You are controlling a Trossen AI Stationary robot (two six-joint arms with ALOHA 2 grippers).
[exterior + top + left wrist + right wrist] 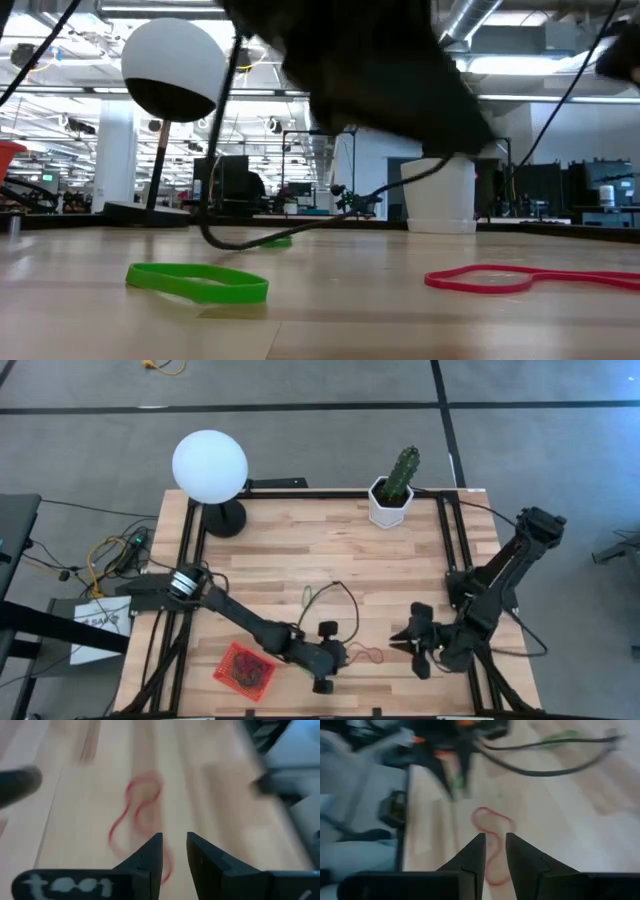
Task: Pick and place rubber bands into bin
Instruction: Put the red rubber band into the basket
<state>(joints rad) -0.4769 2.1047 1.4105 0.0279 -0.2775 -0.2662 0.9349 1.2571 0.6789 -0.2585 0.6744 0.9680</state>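
A red rubber band lies flat on the wooden table between my two grippers. My left gripper hovers just left of it, fingers a narrow gap apart; in the left wrist view the red band stretches ahead of the tips. My right gripper is just right of the band, also narrowly open, with the band ahead of it. The orange-red bin sits near the front edge, left of my left gripper, with bands in it. A green band lies farther back.
A black cable loops over the table's middle behind the grippers. A white globe lamp stands at the far left corner and a cactus in a white pot at the far edge. The low view shows the red band.
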